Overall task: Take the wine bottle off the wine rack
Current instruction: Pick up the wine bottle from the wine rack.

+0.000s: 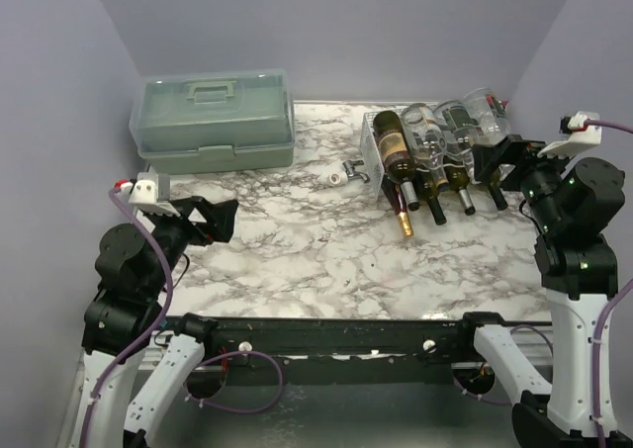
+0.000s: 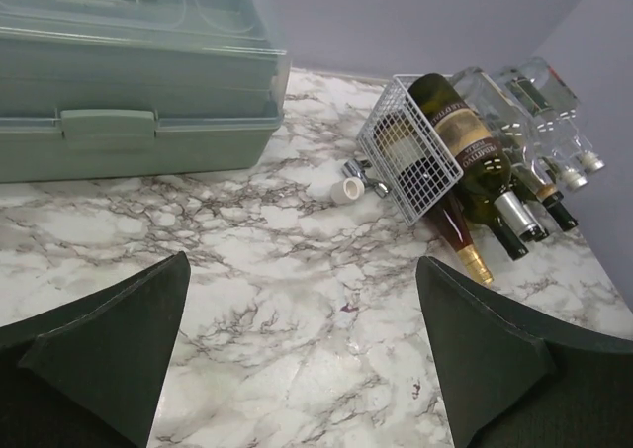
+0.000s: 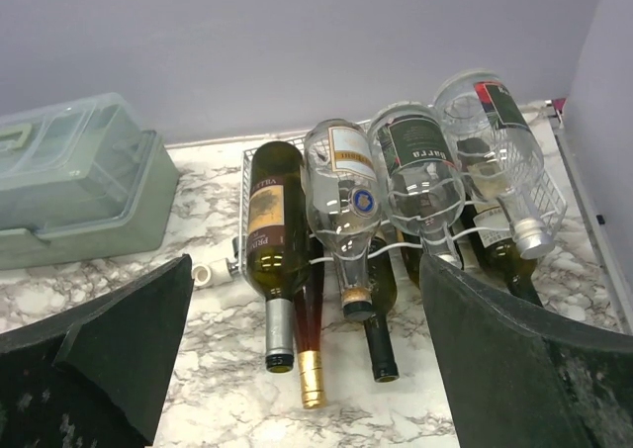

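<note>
The white wire wine rack [image 1: 370,141] stands at the back right of the marble table, loaded with several bottles lying necks toward me. A dark green wine bottle [image 1: 393,143] with a tan label lies leftmost on top, with clear bottles [image 1: 427,136] beside it. Under them lies a bottle with a gold cap [image 3: 312,374]. My right gripper [image 1: 502,161] hangs open just right of the rack's front; in the right wrist view the right gripper [image 3: 307,260] frames the bottle necks and touches none. My left gripper [image 1: 213,221] is open over bare marble at the left, far from the rack [image 2: 410,161].
A pale green plastic toolbox [image 1: 213,122] sits at the back left. A small white and metal fitting [image 1: 348,174] lies on the marble just left of the rack. Purple walls close in behind and on both sides, the right one near the rack.
</note>
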Available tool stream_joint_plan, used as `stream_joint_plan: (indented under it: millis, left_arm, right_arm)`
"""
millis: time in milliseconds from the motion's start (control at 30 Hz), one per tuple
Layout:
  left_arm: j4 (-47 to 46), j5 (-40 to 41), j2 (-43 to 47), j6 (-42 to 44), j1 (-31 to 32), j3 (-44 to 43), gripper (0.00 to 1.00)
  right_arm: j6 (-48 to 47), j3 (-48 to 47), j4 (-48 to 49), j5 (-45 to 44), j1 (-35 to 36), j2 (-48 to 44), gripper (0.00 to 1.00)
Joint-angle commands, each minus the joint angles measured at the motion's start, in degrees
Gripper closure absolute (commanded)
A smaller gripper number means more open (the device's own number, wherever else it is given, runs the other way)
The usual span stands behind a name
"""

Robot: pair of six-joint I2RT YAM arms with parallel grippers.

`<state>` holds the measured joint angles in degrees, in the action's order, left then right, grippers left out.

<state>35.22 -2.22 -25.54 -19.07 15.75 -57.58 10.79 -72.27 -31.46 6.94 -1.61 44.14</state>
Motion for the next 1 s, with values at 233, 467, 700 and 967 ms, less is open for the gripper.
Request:
stream_joint_plan:
  millis: [233, 467, 700, 967]
  left_arm:
    - [-3.25, -9.15, -9.79, 2.83, -0.37, -1.31, 0.01]
    - [-9.15, -11.48, -10.02, 5.35, -0.13, 5.23, 0.01]
    - [-16.88, -9.10, -3.83, 5.93, 0.29, 14.91, 0.01]
    - [-18.38, -6.67, -2.47, 6.42, 0.24, 20.01, 0.01]
  right_arm:
    - [-7.27, -3.02, -2.79, 8.89, -0.33, 5.53, 0.00]
    - [-22.00, -4.13, -8.79, 27.06, -0.33, 7.04, 0.00]
    - [-26.06, -6.31, -15.04, 34.43, -0.32, 13.65, 0.00]
    - [-23.32, -3.64, -10.64, 35.48, -0.33, 15.42, 0.00]
